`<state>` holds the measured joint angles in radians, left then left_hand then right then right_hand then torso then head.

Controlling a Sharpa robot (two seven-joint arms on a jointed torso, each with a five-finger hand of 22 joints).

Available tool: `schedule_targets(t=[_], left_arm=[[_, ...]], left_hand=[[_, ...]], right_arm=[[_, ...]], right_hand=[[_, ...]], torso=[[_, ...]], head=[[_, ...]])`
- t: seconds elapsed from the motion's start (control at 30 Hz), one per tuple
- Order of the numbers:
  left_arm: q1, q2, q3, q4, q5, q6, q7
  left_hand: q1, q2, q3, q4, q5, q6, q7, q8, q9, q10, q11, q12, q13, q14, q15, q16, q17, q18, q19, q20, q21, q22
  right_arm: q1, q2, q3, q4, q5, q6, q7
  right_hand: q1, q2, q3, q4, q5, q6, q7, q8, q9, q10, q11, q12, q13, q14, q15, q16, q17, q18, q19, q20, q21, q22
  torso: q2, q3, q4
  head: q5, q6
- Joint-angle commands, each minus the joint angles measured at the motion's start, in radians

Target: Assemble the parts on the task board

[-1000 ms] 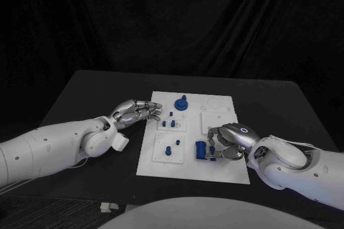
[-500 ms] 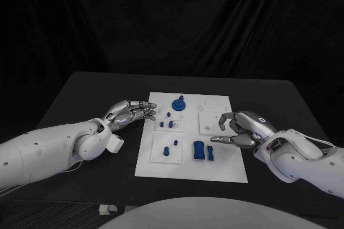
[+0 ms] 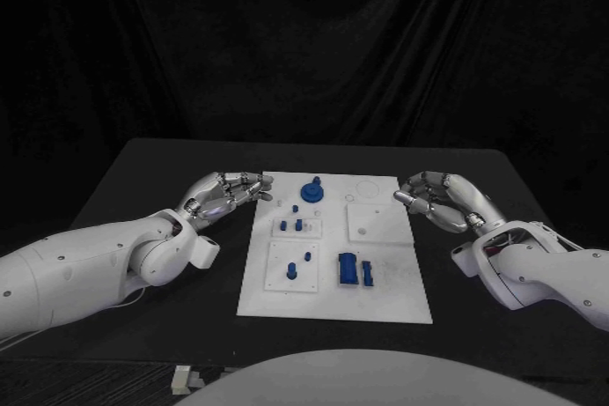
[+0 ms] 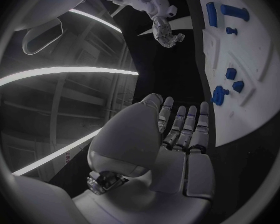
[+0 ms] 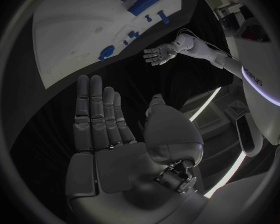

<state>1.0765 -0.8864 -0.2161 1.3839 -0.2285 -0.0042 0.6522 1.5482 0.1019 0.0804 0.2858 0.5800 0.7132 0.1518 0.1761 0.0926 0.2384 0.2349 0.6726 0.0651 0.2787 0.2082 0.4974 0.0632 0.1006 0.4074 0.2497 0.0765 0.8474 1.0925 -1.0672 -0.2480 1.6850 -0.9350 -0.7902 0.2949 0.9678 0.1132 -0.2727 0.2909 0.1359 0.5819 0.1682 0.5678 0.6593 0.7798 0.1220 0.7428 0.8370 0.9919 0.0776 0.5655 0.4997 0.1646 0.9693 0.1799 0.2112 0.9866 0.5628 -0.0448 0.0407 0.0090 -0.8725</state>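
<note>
**Both hands clear of the board**

The worktop [image 3: 152, 168] carries the board [image 3: 381, 291] at centre. Left hand [image 3: 226, 195] and right hand [image 3: 438, 197] flank it, fingers released, apparently leaving it unobstructed. Parts [image 3: 347, 269] stand on the board.

Task board [image 3: 381, 291] on black table [image 3: 152, 168]

Under my work lies a black table [image 3: 152, 168], its matte top running out past the white plate on every side. Behind its far edge hangs a dark curtain [image 3: 304, 62], falling in soft vertical folds across the whole background. On the floor by the table's near left corner sits a small pale object [image 3: 187, 372]; I cannot tell what it is.
</note>
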Motion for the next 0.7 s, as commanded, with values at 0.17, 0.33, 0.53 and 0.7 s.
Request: schedule_targets(t=[0.17, 0.33, 0.53, 0.7], left_arm=[[0.000, 0.000, 0.001, 0.001, 0.001, -0.018, 0.007], [-0.002, 0.008, 0.016, 0.013, 0.017, -0.070, -0.003], [-0.006, 0.025, 0.052, 0.045, 0.055, -0.195, -0.026], [-0.012, 0.049, 0.101, 0.086, 0.106, -0.364, -0.057]], left_hand=[[-0.490, -0.102, -0.080, -0.090, -0.180, -0.224, -0.052, -0.054, -0.093, -0.079, -0.078, -0.216, -0.065, -0.103, -0.072, -0.173, -0.063, -0.030, -0.138, -0.082, -0.076, -0.276], [-0.692, -0.102, -0.080, -0.126, -0.256, -0.318, -0.071, -0.079, -0.093, -0.109, -0.108, -0.304, -0.065, -0.135, -0.100, -0.235, -0.063, -0.030, -0.190, -0.115, -0.076, -0.385], [-0.874, -0.102, -0.080, -0.160, -0.325, -0.401, -0.152, -0.100, -0.093, -0.137, -0.135, -0.382, -0.065, -0.164, -0.124, -0.291, -0.063, -0.101, -0.235, -0.144, -0.076, -0.483], [-0.999, -0.102, -0.080, -0.184, -0.373, -0.460, -0.152, -0.176, -0.093, -0.155, -0.154, -0.436, -0.065, -0.183, -0.208, -0.330, -0.063, -0.101, -0.265, -0.165, -0.076, -0.551]], right_arm=[[-0.001, 0.004, 0.001, -0.009, 0.074, -0.005, 0.046], [-0.004, 0.021, 0.016, -0.015, 0.125, -0.003, 0.056], [-0.010, 0.062, 0.052, -0.031, 0.251, 0.001, 0.082], [-0.018, 0.117, 0.100, -0.051, 0.420, 0.005, 0.118]], right_hand=[[-0.422, -0.113, 0.112, -0.138, -0.056, -0.275, -0.076, -0.271, -0.343, -0.411, -0.036, -0.376, -0.439, -0.509, -0.078, -0.293, -0.265, -0.073, -0.479, -0.064, -0.140, -0.501], [-0.769, -0.113, 0.273, -0.291, -0.136, -0.470, -0.168, -0.460, -0.544, -0.646, -0.122, -0.610, -0.692, -0.817, -0.078, -0.466, -0.414, -0.165, -0.790, -0.180, -0.211, -0.810], [-0.894, -0.113, 0.273, -0.291, -0.136, -0.582, -0.168, -0.568, -0.659, -0.780, -0.122, -0.743, -0.837, -0.992, -0.078, -0.566, -0.500, -0.165, -0.969, -0.180, -0.211, -0.987], [-0.968, -0.113, 0.273, -0.291, -0.136, -0.582, -0.168, -0.568, -0.659, -0.780, -0.122, -0.743, -0.837, -0.992, -0.078, -0.566, -0.500, -0.165, -0.969, -0.180, -0.211, -0.987]], torso=[[-0.010, 0.0018, -0.0054], [-0.011, 0.0059, -0.0088], [-0.013, 0.0158, -0.0170], [-0.016, 0.0290, -0.0278]], head=[[0.006, 0.002], [0.005, 0.028], [0.001, 0.091], [-0.004, 0.174]])
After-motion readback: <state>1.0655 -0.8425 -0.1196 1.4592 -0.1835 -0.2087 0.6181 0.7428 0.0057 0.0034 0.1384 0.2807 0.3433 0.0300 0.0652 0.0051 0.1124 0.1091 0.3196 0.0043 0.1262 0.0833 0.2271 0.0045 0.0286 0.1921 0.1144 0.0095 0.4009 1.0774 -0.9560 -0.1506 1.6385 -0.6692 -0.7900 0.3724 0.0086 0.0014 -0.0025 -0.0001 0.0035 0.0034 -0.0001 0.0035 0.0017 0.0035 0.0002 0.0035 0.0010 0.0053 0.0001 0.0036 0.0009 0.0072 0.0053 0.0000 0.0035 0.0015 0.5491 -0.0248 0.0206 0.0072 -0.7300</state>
